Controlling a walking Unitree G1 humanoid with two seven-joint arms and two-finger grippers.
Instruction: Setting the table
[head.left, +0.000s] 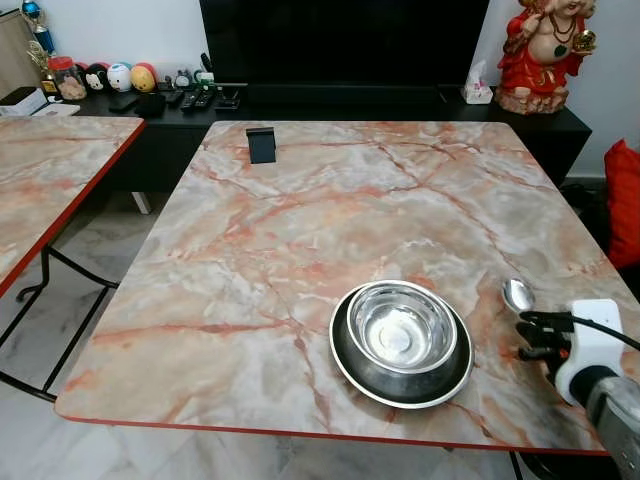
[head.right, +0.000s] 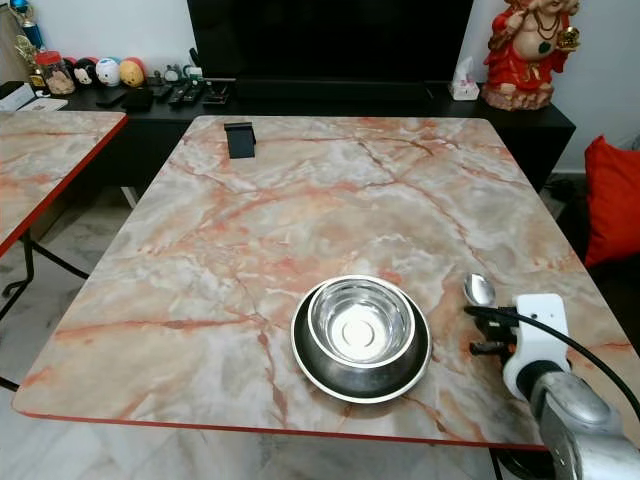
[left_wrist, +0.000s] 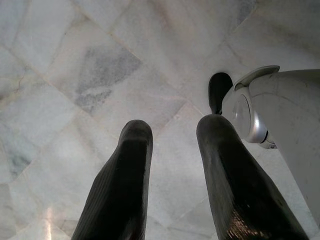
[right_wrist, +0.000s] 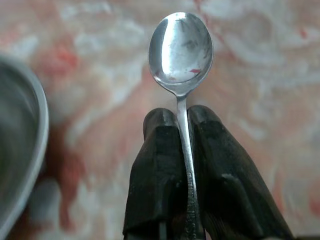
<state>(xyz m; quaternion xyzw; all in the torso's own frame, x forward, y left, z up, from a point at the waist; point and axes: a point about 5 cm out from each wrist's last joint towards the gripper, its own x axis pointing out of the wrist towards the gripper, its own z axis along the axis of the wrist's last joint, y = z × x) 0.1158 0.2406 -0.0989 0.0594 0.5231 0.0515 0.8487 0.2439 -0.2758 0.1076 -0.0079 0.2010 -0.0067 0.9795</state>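
Note:
A steel bowl (head.left: 402, 326) sits inside a dark round plate (head.left: 400, 385) near the front right of the marble table (head.left: 300, 230). Just right of the plate, my right gripper (head.left: 524, 322) is shut on the handle of a silver spoon (right_wrist: 181, 47). The spoon's bowl (head.left: 517, 295) points away from me, low over the tabletop. The plate's rim (right_wrist: 25, 150) shows blurred beside the spoon in the right wrist view. My left gripper (left_wrist: 172, 132) hangs open over the pale tiled floor.
A small black stand (head.left: 261, 144) sits at the table's far left. A second marble table (head.left: 50, 170) stands to the left. Behind are a dark TV console (head.left: 350, 100) with remotes and toys, a red statue (head.left: 545, 50), and a red cushion (head.left: 625, 200) at right.

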